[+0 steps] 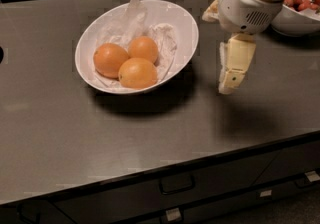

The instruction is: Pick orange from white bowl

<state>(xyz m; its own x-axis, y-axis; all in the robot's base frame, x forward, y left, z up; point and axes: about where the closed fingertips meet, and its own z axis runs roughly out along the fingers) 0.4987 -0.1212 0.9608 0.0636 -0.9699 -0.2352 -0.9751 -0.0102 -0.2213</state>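
Note:
Three oranges lie in the white bowl, which is lined with crumpled white paper: one at the left, one at the back, one at the front. The bowl stands on the dark grey counter, left of centre. My gripper hangs pointing down, to the right of the bowl and above the counter, a short way from the bowl's right rim. It holds nothing. The white wrist housing sits above it.
A deeper white bowl with small red fruits stands at the back right, partly behind my arm. A dark tiled wall runs along the back. The counter's front edge has drawers below it.

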